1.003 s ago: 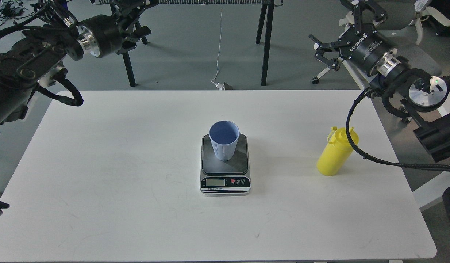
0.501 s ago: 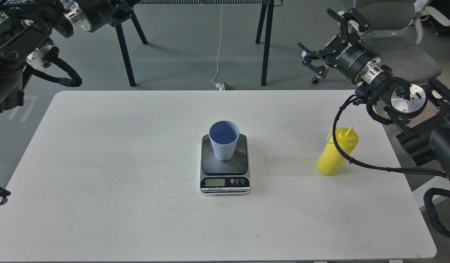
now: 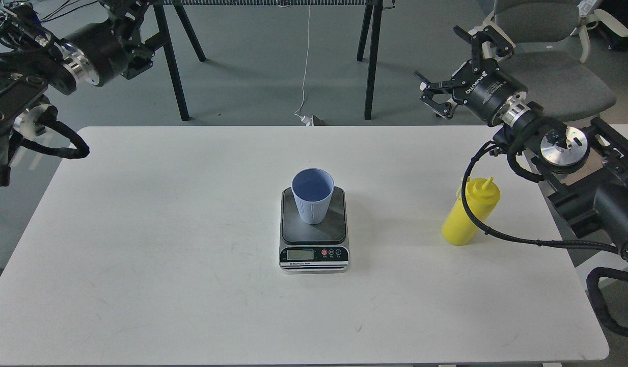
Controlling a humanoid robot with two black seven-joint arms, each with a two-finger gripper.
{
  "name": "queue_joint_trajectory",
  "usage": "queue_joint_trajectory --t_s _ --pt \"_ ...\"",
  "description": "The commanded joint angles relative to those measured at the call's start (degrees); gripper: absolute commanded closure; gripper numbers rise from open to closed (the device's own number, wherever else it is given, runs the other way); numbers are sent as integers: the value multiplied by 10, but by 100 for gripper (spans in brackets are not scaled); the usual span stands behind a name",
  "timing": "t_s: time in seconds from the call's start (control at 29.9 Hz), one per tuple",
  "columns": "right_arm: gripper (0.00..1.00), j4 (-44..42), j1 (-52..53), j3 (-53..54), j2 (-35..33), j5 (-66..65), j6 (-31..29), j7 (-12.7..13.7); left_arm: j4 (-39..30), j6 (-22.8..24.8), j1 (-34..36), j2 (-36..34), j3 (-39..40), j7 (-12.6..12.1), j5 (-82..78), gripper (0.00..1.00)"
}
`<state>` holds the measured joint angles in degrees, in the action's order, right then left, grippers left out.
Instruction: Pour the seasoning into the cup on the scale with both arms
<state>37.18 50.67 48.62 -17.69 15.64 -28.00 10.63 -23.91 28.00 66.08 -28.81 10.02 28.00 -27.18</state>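
The light blue cup (image 3: 312,196) stands upright on the dark platform of the scale (image 3: 314,232) at the table's middle. The yellow seasoning bottle (image 3: 468,216) stands upright near the table's right edge, with a black cable of my right arm crossing in front of it. My right gripper (image 3: 447,66) is open and empty, up beyond the table's far right edge, above and behind the bottle. My left gripper (image 3: 129,18) is at the top left beyond the table, far from the cup. Its fingers are cut off by the frame's edge.
The white table (image 3: 166,255) carries only the scale, cup and bottle. A grey office chair (image 3: 553,76) stands behind my right gripper. Black table legs (image 3: 372,61) stand on the floor beyond the far edge.
My right gripper has moved left and slightly down, towards the table's far right corner. My left arm has swung left, its gripper now further left at the top. Cup, scale and bottle have not moved.
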Motion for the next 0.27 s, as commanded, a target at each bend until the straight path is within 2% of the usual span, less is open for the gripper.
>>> queue_joint_trajectory --t_s 0.0,0.23 --pt "0 0 0 0 0 0 0 0 0 0 -17 0 0 0 1 1" --pt "0 0 0 1 0 0 0 0 -1 0 -29 1 1 0 16 1"
